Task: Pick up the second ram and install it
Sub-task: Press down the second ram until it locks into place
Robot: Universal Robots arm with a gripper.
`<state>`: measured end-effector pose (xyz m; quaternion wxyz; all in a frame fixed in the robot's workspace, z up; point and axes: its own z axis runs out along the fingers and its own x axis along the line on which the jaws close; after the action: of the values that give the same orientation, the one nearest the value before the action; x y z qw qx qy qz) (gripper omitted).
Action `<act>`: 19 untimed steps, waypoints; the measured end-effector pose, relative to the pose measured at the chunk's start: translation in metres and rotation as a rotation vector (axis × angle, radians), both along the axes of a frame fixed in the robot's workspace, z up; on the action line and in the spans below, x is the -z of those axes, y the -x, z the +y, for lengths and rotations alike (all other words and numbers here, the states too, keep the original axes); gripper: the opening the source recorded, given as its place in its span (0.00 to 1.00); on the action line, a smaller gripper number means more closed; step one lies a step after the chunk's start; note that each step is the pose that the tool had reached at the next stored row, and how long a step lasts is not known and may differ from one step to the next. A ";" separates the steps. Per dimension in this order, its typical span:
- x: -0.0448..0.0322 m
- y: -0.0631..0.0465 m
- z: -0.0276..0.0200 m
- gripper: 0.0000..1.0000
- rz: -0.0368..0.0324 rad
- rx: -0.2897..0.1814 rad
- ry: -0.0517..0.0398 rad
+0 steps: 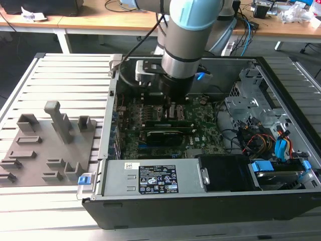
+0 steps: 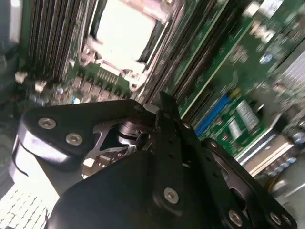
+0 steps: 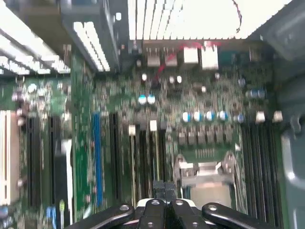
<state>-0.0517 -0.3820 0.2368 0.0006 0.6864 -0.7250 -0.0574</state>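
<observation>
My gripper (image 1: 173, 109) is low inside the open computer case (image 1: 281, 100), over the memory slots beside the CPU socket (image 3: 206, 174). In the first wrist view two thin sticks stand edge-on with an empty slot between them, each with a white latch at its far end. The one nearer the socket, the second ram (image 3: 156, 162), runs up to my gripper (image 3: 165, 187), whose fingertips are pressed together right at its near end. I cannot tell whether they touch it. The other stick (image 3: 132, 162) stands two slots further from the socket. In the second wrist view my gripper (image 2: 162, 107) hangs below the socket (image 2: 126, 28).
A grey plate of holder blocks (image 1: 50, 145) lies on the slatted table at the exterior view's left. Inside the case are a black expansion card (image 1: 163, 136), a drive cage (image 1: 251, 95), loose cables (image 1: 261, 140) and a labelled metal box (image 1: 155, 181) at the front.
</observation>
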 end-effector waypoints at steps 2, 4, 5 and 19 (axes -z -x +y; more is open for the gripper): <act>0.0036 0.010 -0.0001 0.11 -0.0005 0.000 0.0003; 0.0069 0.012 -0.0001 0.11 -0.0003 0.000 0.0006; 0.0084 0.012 -0.0001 0.11 -0.0002 0.000 0.0002; -0.0319 -0.010 0.0002 0.11 0.0035 0.000 -0.0016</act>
<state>-0.0418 -0.3818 0.2687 0.0013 0.6863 -0.7249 -0.0592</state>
